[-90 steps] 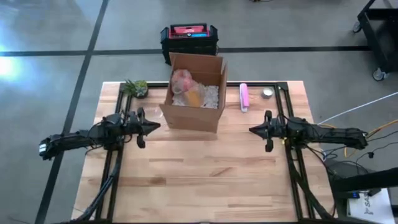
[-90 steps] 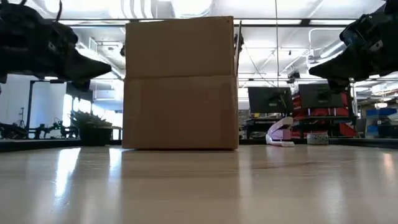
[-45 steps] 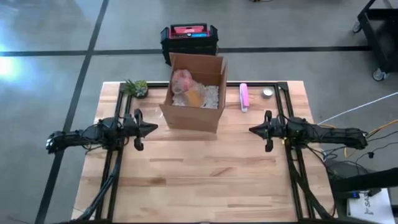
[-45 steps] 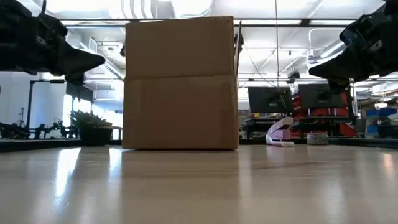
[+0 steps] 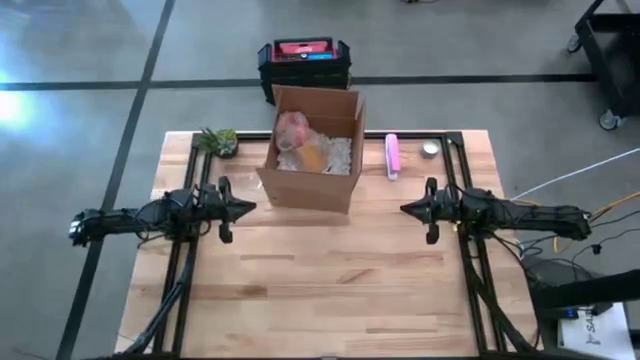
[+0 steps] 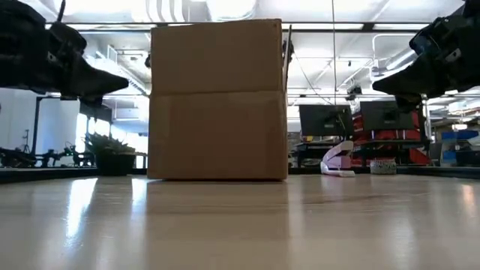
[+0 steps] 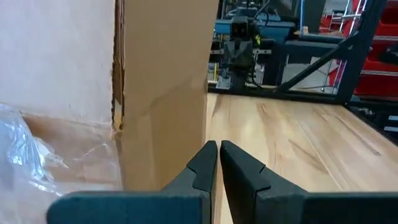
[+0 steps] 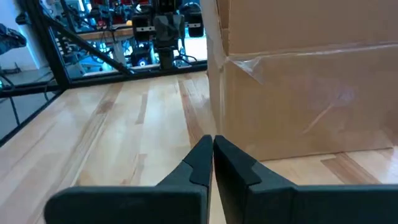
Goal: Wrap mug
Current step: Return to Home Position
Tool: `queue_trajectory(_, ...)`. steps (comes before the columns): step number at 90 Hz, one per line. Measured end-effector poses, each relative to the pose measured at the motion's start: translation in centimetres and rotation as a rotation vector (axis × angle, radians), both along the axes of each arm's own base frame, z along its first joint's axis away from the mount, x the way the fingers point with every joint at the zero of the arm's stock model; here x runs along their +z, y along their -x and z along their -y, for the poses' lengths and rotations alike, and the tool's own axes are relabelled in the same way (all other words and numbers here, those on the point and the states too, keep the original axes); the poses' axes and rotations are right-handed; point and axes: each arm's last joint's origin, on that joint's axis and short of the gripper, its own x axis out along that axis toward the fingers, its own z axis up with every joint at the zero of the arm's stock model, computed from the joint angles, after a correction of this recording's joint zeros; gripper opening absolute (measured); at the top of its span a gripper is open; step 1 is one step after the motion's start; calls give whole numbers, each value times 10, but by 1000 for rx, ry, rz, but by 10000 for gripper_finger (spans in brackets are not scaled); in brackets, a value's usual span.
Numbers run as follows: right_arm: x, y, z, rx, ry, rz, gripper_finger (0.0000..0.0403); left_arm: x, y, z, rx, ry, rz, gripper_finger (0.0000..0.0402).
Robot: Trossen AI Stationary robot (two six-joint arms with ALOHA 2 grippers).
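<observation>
The wrapped mug [image 5: 313, 156] is seen lying inside the cardboard box [image 5: 305, 192], at twelve o'clock from the middle of the table [image 5: 330, 290]. It is bedded in pale wrap beside a pinkish bundle [image 5: 293, 128], and nothing is held by either arm. The only change to be noted over the last second is on the left. The left gripper [image 5: 246, 206], at nine o'clock and just off the box's near corner, was drawn back a touch and has now been eased forward again by a sliver; in the low view its nose has been dipped slightly. The right gripper [image 5: 406, 209], at three o'clock and well apart from the box, has not been moved at all. Both pairs of jaws are shown pressed together in the wrist views, with nothing pinched between them. The box, the plant [image 5: 218, 141] at eleven o'clock and the pink stapler [image 5: 392, 155] at one o'clock have been left untouched. It may be judged that the packing is done and only the settling of the left arm into its rest pose remains.
</observation>
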Motion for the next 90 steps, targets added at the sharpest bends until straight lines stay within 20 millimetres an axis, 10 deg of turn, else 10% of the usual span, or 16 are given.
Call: queue_trajectory(90, 0, 0, 0, 0, 0, 0, 0, -15, -9, -1, -2, 17, -172, 8)
